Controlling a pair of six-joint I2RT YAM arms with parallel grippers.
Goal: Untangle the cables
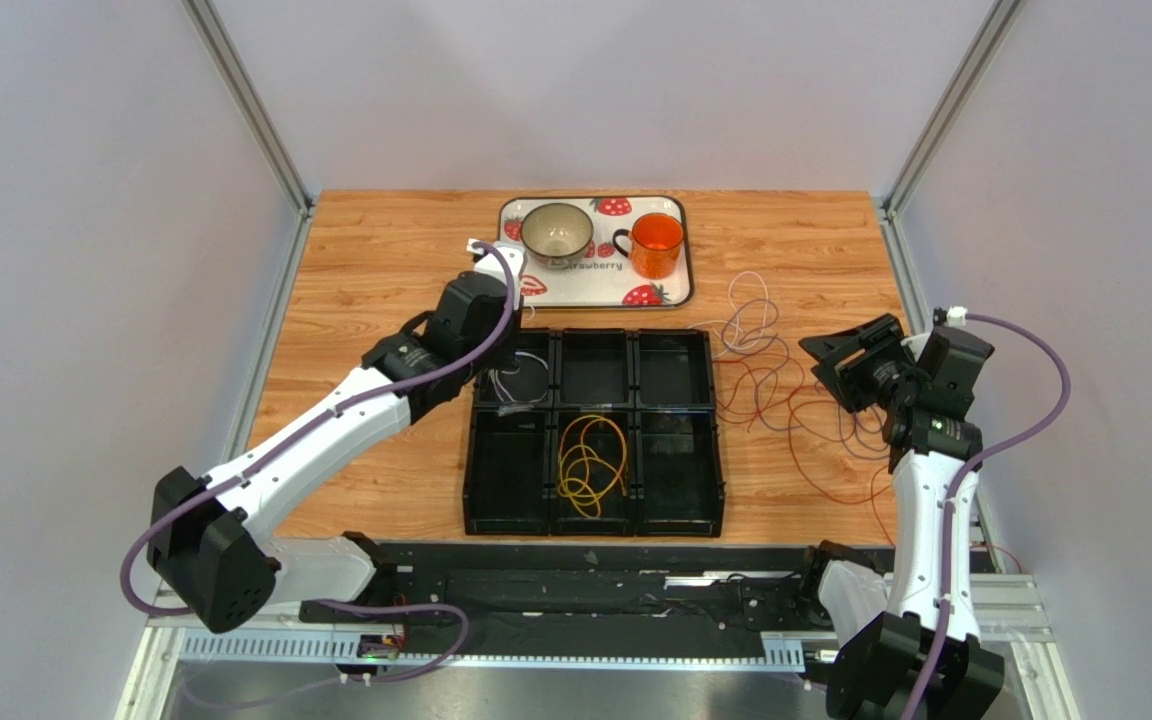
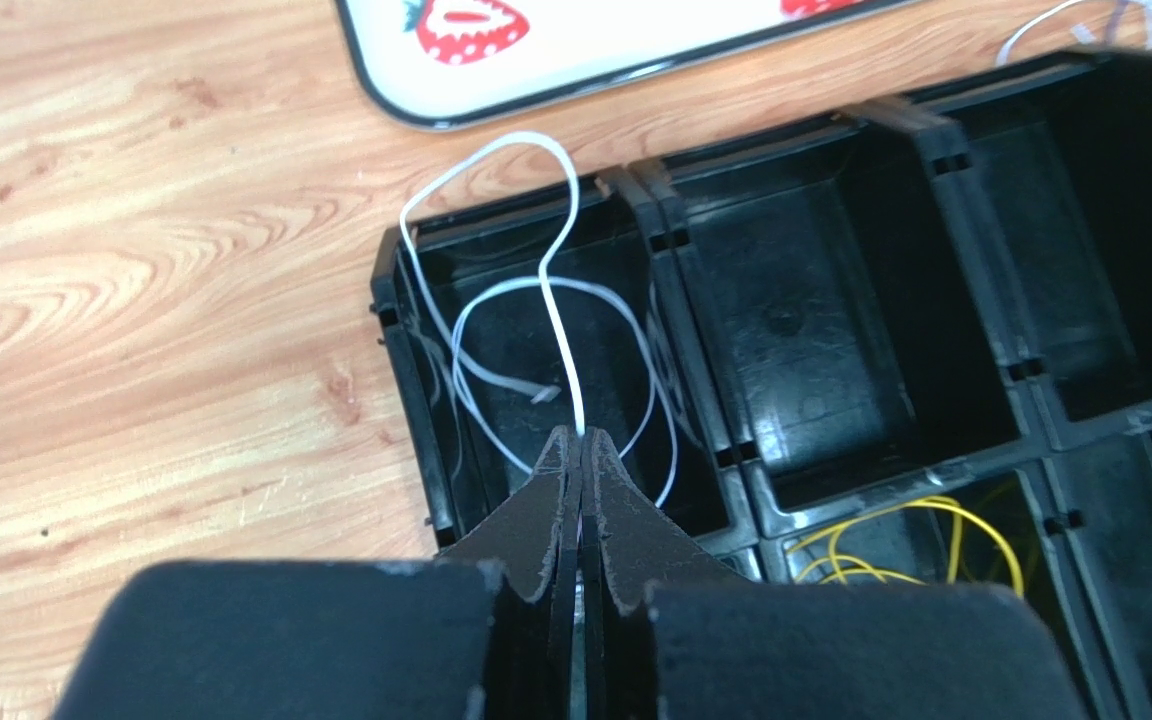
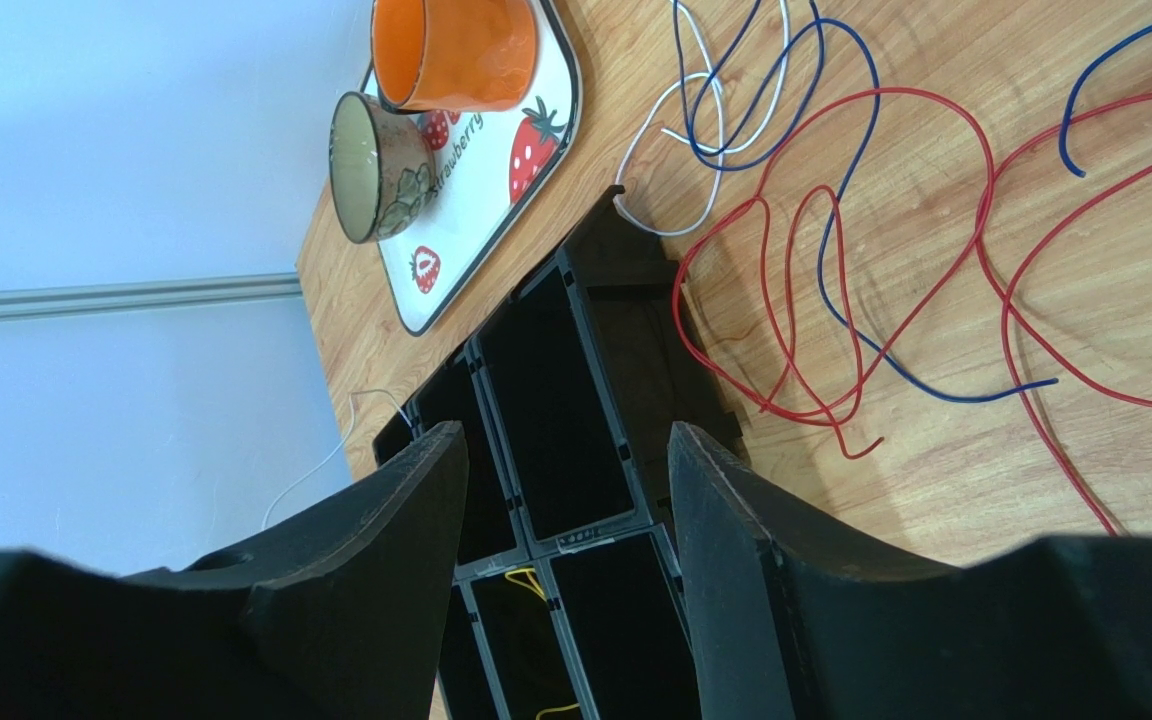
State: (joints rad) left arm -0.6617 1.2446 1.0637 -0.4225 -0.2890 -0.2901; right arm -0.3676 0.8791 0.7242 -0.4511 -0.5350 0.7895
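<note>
My left gripper [image 2: 582,438] is shut on a thin white cable [image 2: 543,273]. That cable loops up over the rim of the far-left compartment of the black divided bin [image 2: 402,345]; the rest of it lies coiled inside. From above, the left gripper [image 1: 500,365] hangs over that compartment. A yellow cable [image 1: 593,462] sits coiled in the near middle compartment. Red cable [image 3: 913,92], blue cable [image 3: 874,83] and another white cable [image 3: 654,123] lie tangled on the wood right of the bin. My right gripper [image 3: 567,435] hovers open beside them, holding nothing.
A strawberry-print tray [image 1: 515,278] stands at the back with a bowl [image 1: 555,230] and an orange cup [image 1: 657,240] on it. The other bin compartments [image 1: 672,368] hold nothing. Grey walls close in both sides of the table.
</note>
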